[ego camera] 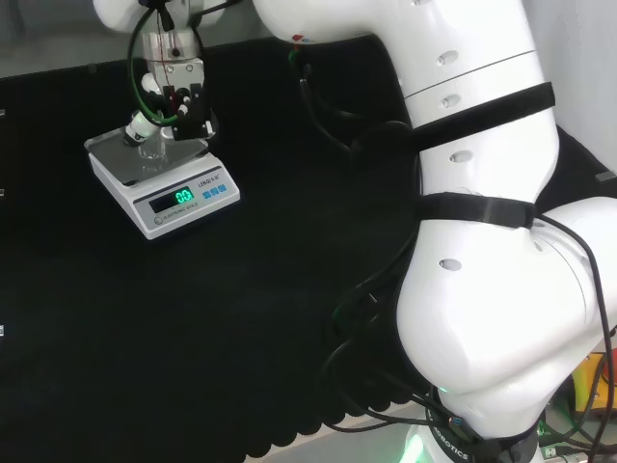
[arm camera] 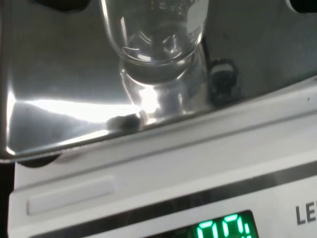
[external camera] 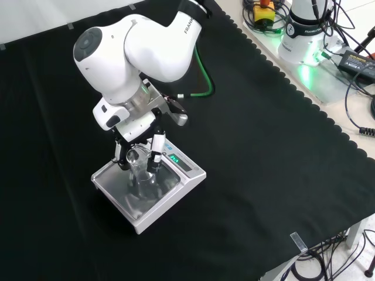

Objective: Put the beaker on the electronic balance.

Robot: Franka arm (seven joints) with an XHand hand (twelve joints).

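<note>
The big white arm [external camera: 146, 47] reaches down over the black cloth [external camera: 263, 146]; the white balance [external camera: 149, 187] sits on the cloth, with green numbers lit on its front; the hand [external camera: 137, 143] hangs right over the shiny pan [arm camera: 59, 84], its fingers curled round the clear beaker [external camera: 140, 167]; the beaker stands upright, its bottom on the pan or just above it; I cannot tell which.

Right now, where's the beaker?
In the front view the beaker is at lower left over the electronic balance, above its steel pan, between the fingers of the hand; whether it touches the pan is unclear.
</note>
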